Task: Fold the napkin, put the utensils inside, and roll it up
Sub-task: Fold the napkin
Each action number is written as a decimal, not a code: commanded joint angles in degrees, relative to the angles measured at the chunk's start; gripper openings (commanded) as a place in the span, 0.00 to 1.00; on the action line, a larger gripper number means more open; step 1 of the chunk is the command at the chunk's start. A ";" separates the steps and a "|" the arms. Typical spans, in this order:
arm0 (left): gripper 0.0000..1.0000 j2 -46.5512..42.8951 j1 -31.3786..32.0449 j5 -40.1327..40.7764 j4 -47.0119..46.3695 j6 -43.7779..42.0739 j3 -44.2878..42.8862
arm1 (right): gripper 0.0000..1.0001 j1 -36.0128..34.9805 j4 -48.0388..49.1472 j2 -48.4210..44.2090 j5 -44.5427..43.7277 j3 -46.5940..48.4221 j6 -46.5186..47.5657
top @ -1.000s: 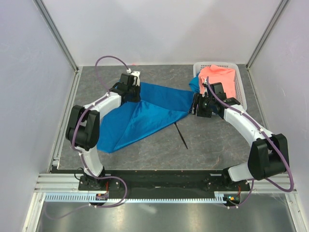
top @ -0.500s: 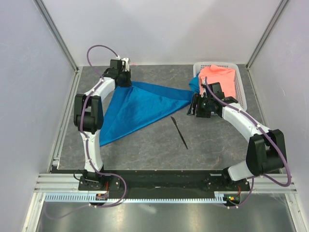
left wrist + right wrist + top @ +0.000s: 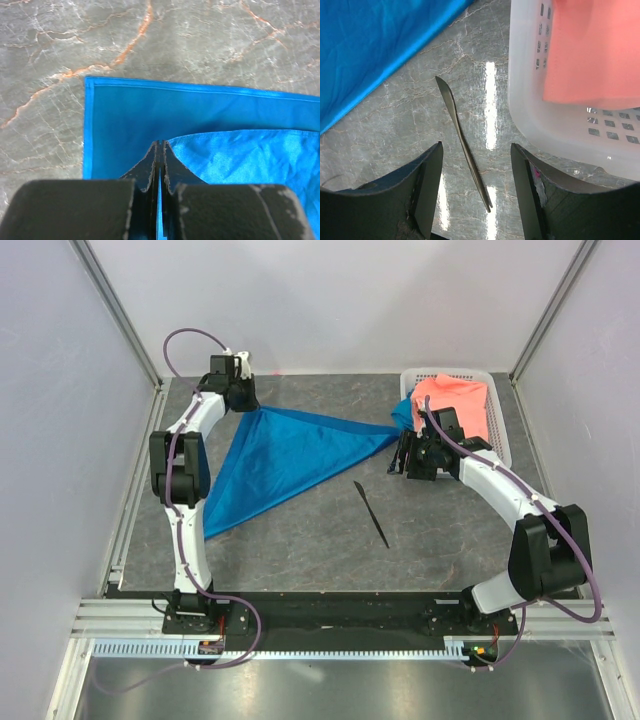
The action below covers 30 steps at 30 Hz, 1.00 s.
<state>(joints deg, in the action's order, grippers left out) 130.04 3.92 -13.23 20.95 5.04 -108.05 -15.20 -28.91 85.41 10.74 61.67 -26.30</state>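
Your left gripper (image 3: pixel 160 150) has its jaws pressed together on a corner of the blue napkin (image 3: pixel 275 455). In the left wrist view a fold of cloth rises right up to the tips, and blue shows in the slit between the fingers. Ahead of those jaws a lower layer of the napkin lies flat on the grey marbled table (image 3: pixel 60 45), with its hemmed edge and one square corner just beyond the tips and to their left.

From the pinched corner the cloth fans out as a wide triangle toward your right gripper (image 3: pixel 476 147), whose jaws stand apart with nothing in them. Seen between those open fingers, the black knife (image 3: pixel 460 131) lies flat on the table, its broader end farther from the wrist, apart from the napkin's edge at the upper left.

To the right of the right jaws stands a white perforated basket (image 3: pixel 530 115) holding a salmon-pink cloth (image 3: pixel 590 50). In the overhead view a blue scrap (image 3: pixel 402 416) peeks from under that pink cloth at the basket corner nearest the right gripper.
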 commanded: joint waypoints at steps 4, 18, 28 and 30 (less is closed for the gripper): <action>0.02 2.50 -1.64 -2.15 -0.12 -1.79 -4.80 | 0.65 0.17 1.22 -0.24 -0.99 1.88 -0.94; 0.02 6.54 -3.22 -3.38 0.23 -1.70 -9.46 | 0.65 0.17 1.13 -0.07 -1.52 1.61 -1.38; 0.02 8.65 -3.83 -3.64 0.23 -1.00 -12.88 | 0.65 0.26 1.13 0.20 -1.87 1.52 -1.73; 0.02 9.18 -3.84 -3.64 0.23 -0.91 -13.24 | 0.65 0.09 1.13 0.29 -1.87 1.52 -1.73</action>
<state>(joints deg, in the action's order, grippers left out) 138.23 0.56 -15.59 21.41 5.04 -118.06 -15.16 -28.91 85.38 9.96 61.67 -27.29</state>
